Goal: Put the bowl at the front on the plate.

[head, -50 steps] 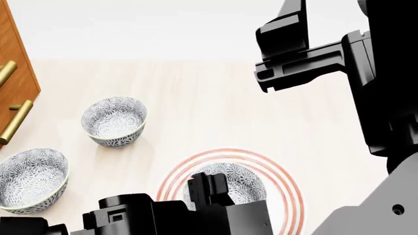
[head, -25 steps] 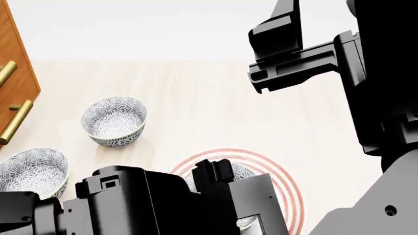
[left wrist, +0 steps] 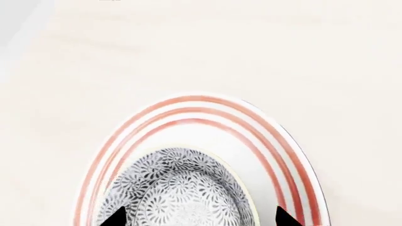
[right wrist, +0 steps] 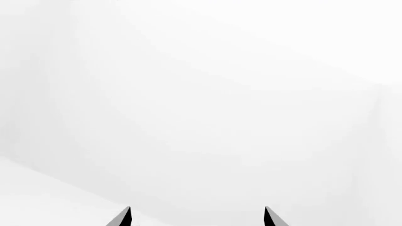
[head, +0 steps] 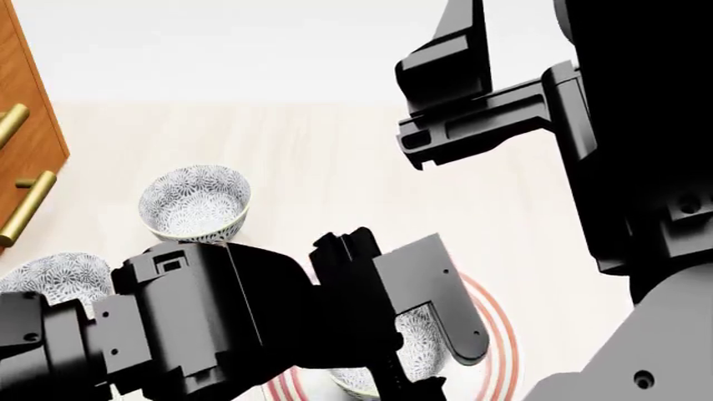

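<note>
Lifted higher, left claw (left wrist: 197, 219) gapes empty over the floral ceramic bowl (left wrist: 182, 193) — seated on the red-ringed plate (left wrist: 276, 141)

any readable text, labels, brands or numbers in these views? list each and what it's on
None readable in any view.
The bowl carries only a grey-blue flower pattern, no lettering.
The plate has only red rings.
The other two bowls, the wooden cabinet and both black arms show no markings.
The right wrist view shows blank white.
</note>
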Controlling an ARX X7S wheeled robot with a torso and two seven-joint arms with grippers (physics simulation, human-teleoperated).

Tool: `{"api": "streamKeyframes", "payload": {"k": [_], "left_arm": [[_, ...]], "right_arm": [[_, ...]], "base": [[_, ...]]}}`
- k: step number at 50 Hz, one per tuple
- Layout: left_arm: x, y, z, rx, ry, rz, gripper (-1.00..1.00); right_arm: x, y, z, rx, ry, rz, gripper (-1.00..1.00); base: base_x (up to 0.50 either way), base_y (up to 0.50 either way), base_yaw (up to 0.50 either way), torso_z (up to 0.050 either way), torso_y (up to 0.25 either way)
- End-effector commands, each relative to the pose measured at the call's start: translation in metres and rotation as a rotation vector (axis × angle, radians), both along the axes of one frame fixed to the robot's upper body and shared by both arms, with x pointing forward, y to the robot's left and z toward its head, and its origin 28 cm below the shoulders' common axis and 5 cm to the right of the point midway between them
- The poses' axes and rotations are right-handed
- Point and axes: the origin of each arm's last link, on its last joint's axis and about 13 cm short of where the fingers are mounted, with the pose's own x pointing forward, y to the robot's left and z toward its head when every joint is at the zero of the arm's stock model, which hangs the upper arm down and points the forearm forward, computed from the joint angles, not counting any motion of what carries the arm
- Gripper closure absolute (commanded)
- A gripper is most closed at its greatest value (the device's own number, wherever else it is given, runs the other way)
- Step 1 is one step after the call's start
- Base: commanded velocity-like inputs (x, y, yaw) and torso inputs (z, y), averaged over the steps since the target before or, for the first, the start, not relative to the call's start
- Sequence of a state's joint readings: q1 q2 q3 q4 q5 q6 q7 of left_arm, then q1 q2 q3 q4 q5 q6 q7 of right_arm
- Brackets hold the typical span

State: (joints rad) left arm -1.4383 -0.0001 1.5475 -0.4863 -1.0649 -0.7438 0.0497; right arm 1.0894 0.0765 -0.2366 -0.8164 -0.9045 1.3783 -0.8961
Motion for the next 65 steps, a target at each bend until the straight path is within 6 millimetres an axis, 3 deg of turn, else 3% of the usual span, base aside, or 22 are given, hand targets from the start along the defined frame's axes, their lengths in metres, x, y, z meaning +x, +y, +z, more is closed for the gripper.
{"api": "streamKeyframes", "payload": {"k": [1,17,27,39,52,65], "left_arm": [[0.006,0.003,0.008,-0.030,-0.039,0.072,-1.00],[0.021,0.013,0.007,-0.100,-0.079,0.221,-1.00],[0.028,0.021,-0.003,-0.112,-0.115,0.316,-1.00],[0.038,0.024,0.007,-0.196,-0.174,0.390,-1.00],[0.054,0.047,-0.001,-0.229,-0.177,0.479,-1.00],[0.062,0.056,-0.001,-0.312,-0.217,0.585,-1.00]], "right_arm": [[-0.007,0.002,-0.002,-0.003,-0.011,0.007,-1.00],[-0.015,0.003,-0.009,-0.002,-0.012,0.008,-1.00],[-0.025,0.003,-0.016,0.005,-0.026,0.008,-1.00],[-0.037,0.001,-0.021,0.018,-0.036,-0.011,-1.00],[-0.041,-0.002,-0.026,0.027,-0.039,-0.028,-1.00],[-0.042,-0.002,-0.029,0.034,-0.042,-0.027,-1.00]], "base": [[0.00,0.00,0.00,0.000,0.000],[0.00,0.00,0.00,0.000,0.000],[0.00,0.00,0.00,0.000,0.000],[0.00,0.00,0.00,0.000,0.000],[0.00,0.00,0.00,0.000,0.000],[0.00,0.00,0.00,0.000,0.000]]}}
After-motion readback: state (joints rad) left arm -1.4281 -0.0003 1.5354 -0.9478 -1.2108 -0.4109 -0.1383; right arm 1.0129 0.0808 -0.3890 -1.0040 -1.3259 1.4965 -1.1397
